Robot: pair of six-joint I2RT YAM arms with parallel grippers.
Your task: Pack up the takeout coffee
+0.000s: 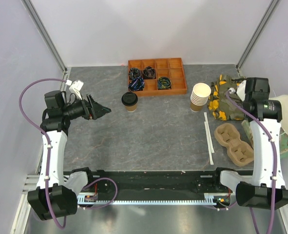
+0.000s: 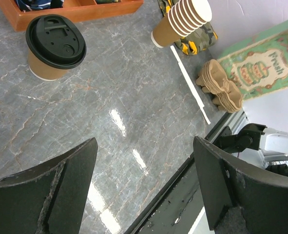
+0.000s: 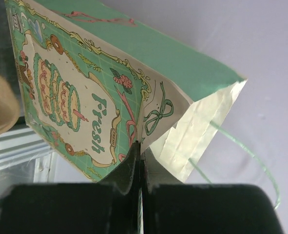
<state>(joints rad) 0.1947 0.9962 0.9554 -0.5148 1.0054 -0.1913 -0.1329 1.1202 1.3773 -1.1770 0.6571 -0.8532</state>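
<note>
Well, the left gripper (image 1: 103, 110) hangs open, well apart from the takeout coffee (image 1: 129, 101), which stands upright on the desk (image 1: 158, 139). It should straddle the cup below the black lid (image 2: 55, 41). The right gripper (image 3: 138, 152) is closed, pinching the green paper bag (image 3: 100, 92) at its edge.

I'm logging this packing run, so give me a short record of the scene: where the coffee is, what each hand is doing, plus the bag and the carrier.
coffee: takeout coffee, lid on, upright on the table, ungrasped
left hand: left hand open, empty, facing the coffee, apart from it
right hand: right hand shut on the bag's edge
bag: green paper bag, at the table's right side
carrier: pulp cup tray, empty, beside the right arm
</note>
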